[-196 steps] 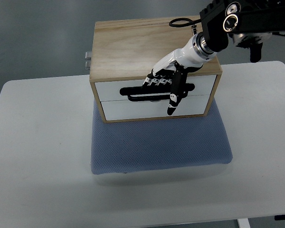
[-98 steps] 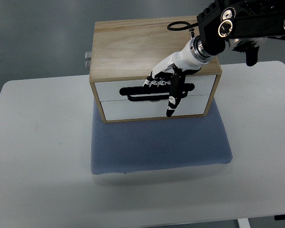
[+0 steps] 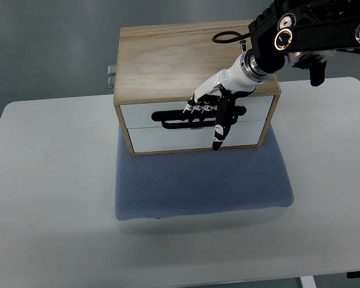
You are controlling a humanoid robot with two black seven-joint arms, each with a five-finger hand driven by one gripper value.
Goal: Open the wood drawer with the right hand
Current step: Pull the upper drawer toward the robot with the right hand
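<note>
Top view: looks down steeply on a white tabletop (image 3: 48, 198) carrying a blue pad (image 3: 198, 186) with a wooden drawer box (image 3: 174, 60) standing on its far part.
Drawer box: pale wood top and frame, two white drawer fronts stacked at the near face, metal hardware showing at its far left side.
Upper drawer (image 3: 150, 111): white front, flush with the frame, carrying a long black handle (image 3: 171, 117) across its middle.
Lower drawer (image 3: 168, 138): white front, also flush, just below the upper one.
Right hand (image 3: 213, 105): white and black, reaching in from the upper right over the box's top edge, resting against the upper drawer front at the handle.
Fingers (image 3: 195, 107): curled over the black handle and gripping it; one black-tipped digit (image 3: 218, 135) pointing down across the lower drawer front.
Right arm (image 3: 306, 30): black housing near the upper right corner, cable loop lying over the box top.
Left arm: out of sight.
</note>
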